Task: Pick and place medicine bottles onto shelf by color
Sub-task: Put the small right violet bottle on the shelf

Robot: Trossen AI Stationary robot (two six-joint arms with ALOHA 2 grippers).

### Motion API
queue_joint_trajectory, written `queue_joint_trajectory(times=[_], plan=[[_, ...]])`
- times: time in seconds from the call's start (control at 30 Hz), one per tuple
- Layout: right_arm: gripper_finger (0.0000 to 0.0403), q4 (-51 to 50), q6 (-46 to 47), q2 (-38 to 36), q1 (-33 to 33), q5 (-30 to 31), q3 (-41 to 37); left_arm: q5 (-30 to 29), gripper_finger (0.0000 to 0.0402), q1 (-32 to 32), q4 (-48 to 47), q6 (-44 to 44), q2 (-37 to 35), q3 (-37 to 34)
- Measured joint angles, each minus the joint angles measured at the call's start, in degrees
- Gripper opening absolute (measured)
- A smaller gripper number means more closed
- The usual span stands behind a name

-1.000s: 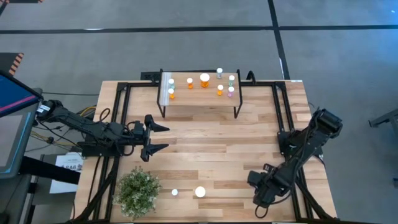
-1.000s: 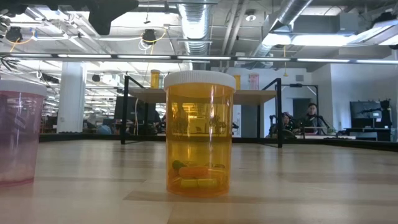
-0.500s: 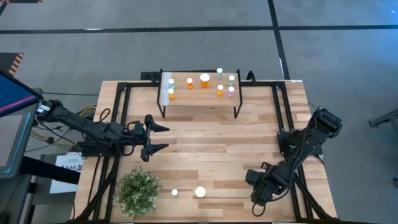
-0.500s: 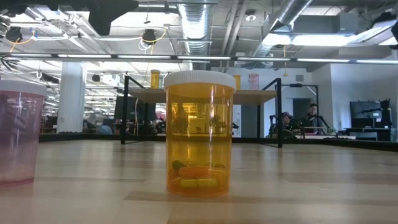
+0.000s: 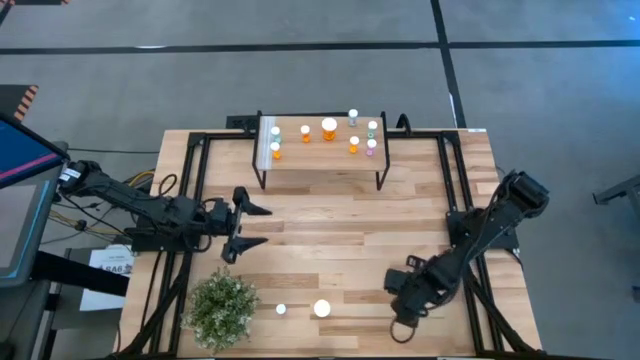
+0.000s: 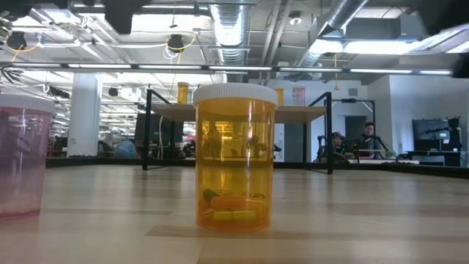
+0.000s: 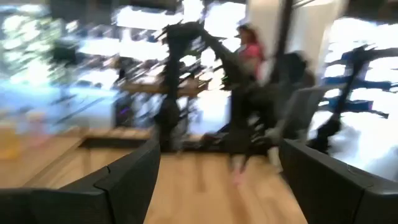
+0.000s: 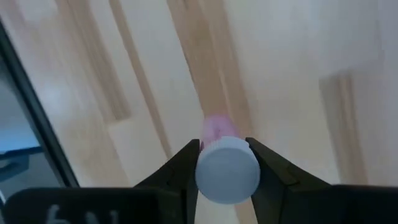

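In the right wrist view my right gripper is shut on a small pink medicine bottle with a white cap. In the high view this gripper stands at the table's near right and covers the bottle. Near the front edge two more medicine bottles stand on their bases: a large orange one and a pink one. The shelf at the far middle carries several bottles. My left gripper hangs open over the table's left, holding nothing. My right gripper pinches the pink bottle just under its white cap between its two fingers. The fingers come from above and point steeply down. The bottle stays upright, cap up; its pink lower end shows beyond the cap.
A bushy green plant stands at the near left corner, beside the two front bottles. Bare wood lies between the shelf's black legs and the front bottles. People sit in the room behind the table.
My right gripper has moved toward the table's left, closer to the two front bottles, and has rolled a little about its own axis.
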Motion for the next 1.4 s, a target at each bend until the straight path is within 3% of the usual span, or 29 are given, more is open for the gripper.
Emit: queue_joint_trajectory(times=[0.13, 0.2, 0.47, 0.83, 1.17, 1.4], plan=[[0.0126, -1.35, -7.11, -0.48, -4.76, 0.06, 3.36, -10.88, 0.0318, 0.26, -7.92, -4.59, 0.02, 0.0], [0.0128, -1.48, -11.6, -0.59, -7.52, -0.09, 5.63, -12.06, 0.0318, 0.73, -11.22, -6.16, 0.04, -0.03], [0.0132, -9.03, -29.54, -1.01, -19.06, -0.28, 16.92, -12.15, 0.0318, 1.38, -12.12, -7.25, 0.04, -0.07], [0.0134, -11.27, -48.52, -0.98, -37.57, -0.3, 27.8, -12.15, 0.0318, 1.38, -12.2, -8.42, 0.04, -0.07], [0.0134, -8.31, -56.95, 1.1, -54.18, -0.61, 35.49, -12.17, 0.0318, 1.38, -12.24, -9.2, 0.04, -0.07], [0.0134, -12.63, -60.07, 8.57, -60.22, -3.84, 44.3, -12.24, 0.0318, 1.38, -12.37, -9.01, 0.03, -0.07]])
